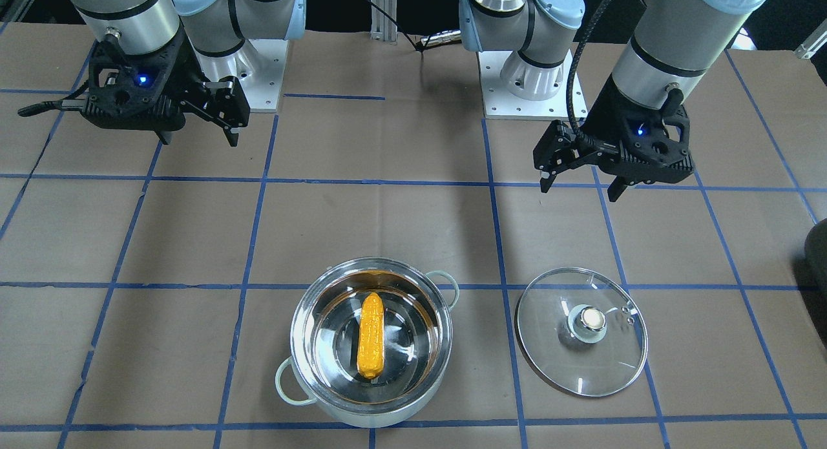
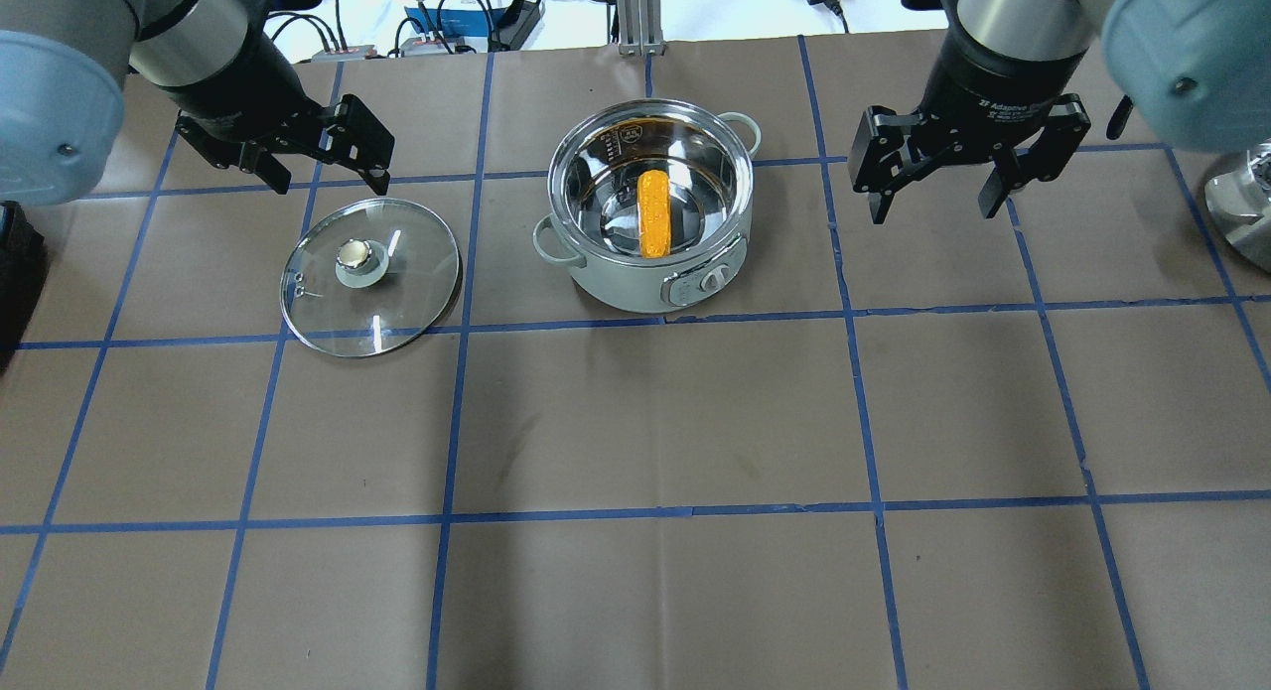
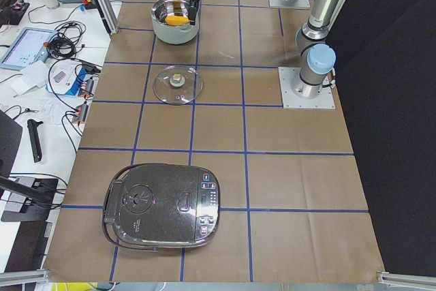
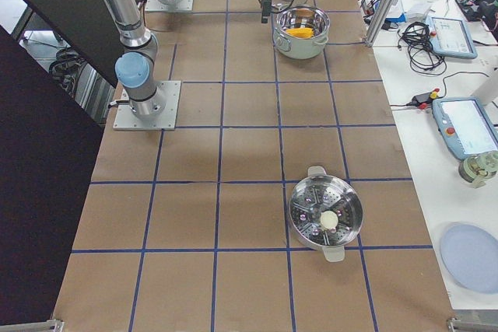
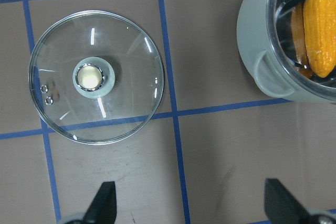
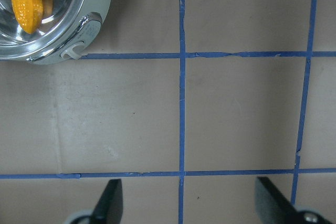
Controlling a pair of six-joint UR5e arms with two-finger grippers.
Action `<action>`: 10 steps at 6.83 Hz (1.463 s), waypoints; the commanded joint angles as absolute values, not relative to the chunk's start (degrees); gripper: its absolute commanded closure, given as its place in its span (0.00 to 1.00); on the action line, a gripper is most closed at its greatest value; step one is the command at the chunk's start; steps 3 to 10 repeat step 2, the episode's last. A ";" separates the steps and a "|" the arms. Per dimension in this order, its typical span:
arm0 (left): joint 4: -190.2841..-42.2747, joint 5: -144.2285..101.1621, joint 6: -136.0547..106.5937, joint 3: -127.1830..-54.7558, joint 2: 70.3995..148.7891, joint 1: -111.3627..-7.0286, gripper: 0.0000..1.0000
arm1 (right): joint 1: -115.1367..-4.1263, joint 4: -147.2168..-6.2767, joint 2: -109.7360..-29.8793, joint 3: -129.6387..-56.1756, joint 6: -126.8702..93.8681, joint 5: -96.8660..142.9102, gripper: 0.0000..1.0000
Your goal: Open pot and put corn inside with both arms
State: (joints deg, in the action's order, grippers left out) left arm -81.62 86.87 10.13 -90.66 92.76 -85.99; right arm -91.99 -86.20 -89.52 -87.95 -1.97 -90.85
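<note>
Two spread, empty pincers: left gripper (image 2: 332,186), right gripper (image 2: 933,215) lettered "Adaptive"; corn (image 2: 654,213) in lidless pot (image 2: 614,289).

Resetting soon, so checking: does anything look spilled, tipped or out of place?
Nothing stands out. Corn lies inside the upright pot, the lid sits flat beside it, knob up; left claw and right claw are open and empty.
</note>
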 commanded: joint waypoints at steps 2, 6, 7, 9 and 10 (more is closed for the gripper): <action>-81.65 87.54 10.28 -90.70 92.72 -85.87 0.00 | -92.11 -86.40 -89.65 -87.89 -2.02 -91.05 0.09; -81.65 87.54 10.28 -90.70 92.72 -85.87 0.00 | -92.11 -86.40 -89.65 -87.89 -2.02 -91.05 0.09; -81.65 87.54 10.28 -90.70 92.72 -85.87 0.00 | -92.11 -86.40 -89.65 -87.89 -2.02 -91.05 0.09; -81.65 87.54 10.28 -90.70 92.72 -85.87 0.00 | -92.11 -86.40 -89.65 -87.89 -2.02 -91.05 0.09; -81.65 87.54 10.28 -90.70 92.72 -85.87 0.00 | -92.11 -86.40 -89.65 -87.89 -2.02 -91.05 0.09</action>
